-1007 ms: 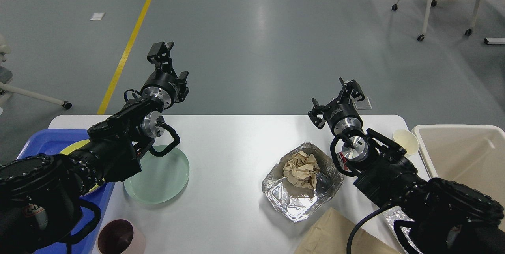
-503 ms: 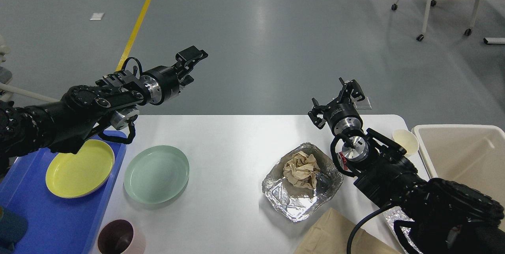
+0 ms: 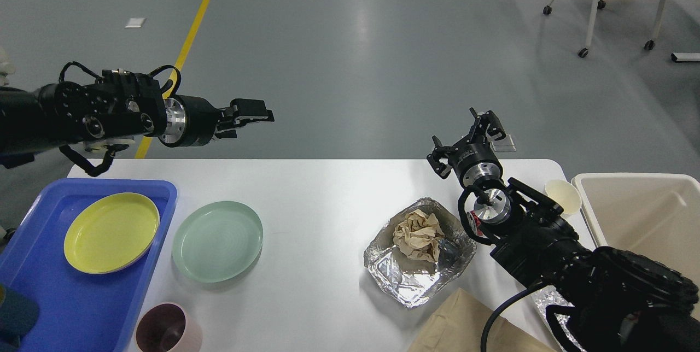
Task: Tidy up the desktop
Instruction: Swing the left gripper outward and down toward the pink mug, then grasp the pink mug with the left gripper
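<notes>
The white desktop [image 3: 322, 188] carries a pale green plate [image 3: 217, 241], a foil tray [image 3: 404, 281] with a crumpled brown paper ball [image 3: 418, 234] in it, and a pink cup [image 3: 165, 331] with a dark inside at the front. My left gripper [image 3: 256, 116] hangs over the floor beyond the table's far left edge, pointing right, open and empty. My right gripper [image 3: 465, 139] hovers over the far right edge, behind the foil tray, with its fingers spread wide and nothing in them.
A blue tray [image 3: 82, 308] at the left holds a yellow plate [image 3: 111, 232] and a dark teal thing [image 3: 13, 314]. A paper cup [image 3: 563, 196] lies beside the cream bin [image 3: 640, 215] at the right. A brown paper bag [image 3: 470, 324] sits at the front edge.
My left arm swung up and out to the left, uncovering the blue tray and yellow plate; its gripper turned to point right. The right arm has stayed still.
</notes>
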Robot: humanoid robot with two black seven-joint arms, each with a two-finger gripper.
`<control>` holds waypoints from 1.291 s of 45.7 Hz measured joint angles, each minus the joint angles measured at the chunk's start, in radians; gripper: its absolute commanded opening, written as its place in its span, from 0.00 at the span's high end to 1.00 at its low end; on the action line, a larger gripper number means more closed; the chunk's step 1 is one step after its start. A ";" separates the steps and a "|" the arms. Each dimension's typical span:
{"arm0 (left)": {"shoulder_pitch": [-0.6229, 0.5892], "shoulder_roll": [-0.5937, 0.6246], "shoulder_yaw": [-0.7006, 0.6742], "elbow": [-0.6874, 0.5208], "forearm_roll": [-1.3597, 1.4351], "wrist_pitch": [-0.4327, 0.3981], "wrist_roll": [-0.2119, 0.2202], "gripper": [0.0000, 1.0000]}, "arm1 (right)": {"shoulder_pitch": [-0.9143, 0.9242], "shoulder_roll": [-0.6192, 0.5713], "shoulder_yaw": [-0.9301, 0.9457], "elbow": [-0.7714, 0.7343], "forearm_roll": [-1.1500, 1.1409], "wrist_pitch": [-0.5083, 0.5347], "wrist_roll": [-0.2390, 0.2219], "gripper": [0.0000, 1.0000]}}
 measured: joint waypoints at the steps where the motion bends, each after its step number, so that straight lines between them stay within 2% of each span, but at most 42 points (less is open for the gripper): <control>1: -0.019 0.001 0.017 -0.020 0.012 -0.008 0.000 0.03 | 0.000 0.000 0.000 0.000 0.000 0.000 0.000 0.00; 13: -0.254 -0.009 0.262 -0.319 0.164 -0.069 -0.003 0.03 | 0.000 0.000 0.000 0.000 0.000 0.000 0.000 0.00; 18: -0.308 -0.012 0.325 -0.427 0.232 -0.082 -0.003 0.03 | 0.000 0.000 0.000 0.000 0.000 0.000 0.000 0.00; 25: -0.325 -0.011 0.390 -0.507 0.363 -0.117 0.000 0.03 | 0.000 0.000 0.000 0.000 0.000 0.000 0.000 0.00; 36: -0.296 0.007 0.515 -0.540 0.630 -0.112 0.002 0.04 | 0.000 0.000 0.000 0.000 0.000 0.000 0.000 0.00; 45: -0.209 0.026 0.551 -0.540 0.703 -0.063 0.003 0.04 | 0.000 0.000 0.000 0.000 0.000 0.000 0.000 0.00; 51: -0.120 0.031 0.550 -0.540 0.716 0.005 0.005 0.04 | 0.000 0.000 0.000 0.000 0.000 0.000 0.000 0.00; 59: -0.031 0.027 0.520 -0.539 0.717 0.151 0.015 0.06 | 0.000 0.000 0.000 0.000 0.000 0.000 0.000 0.00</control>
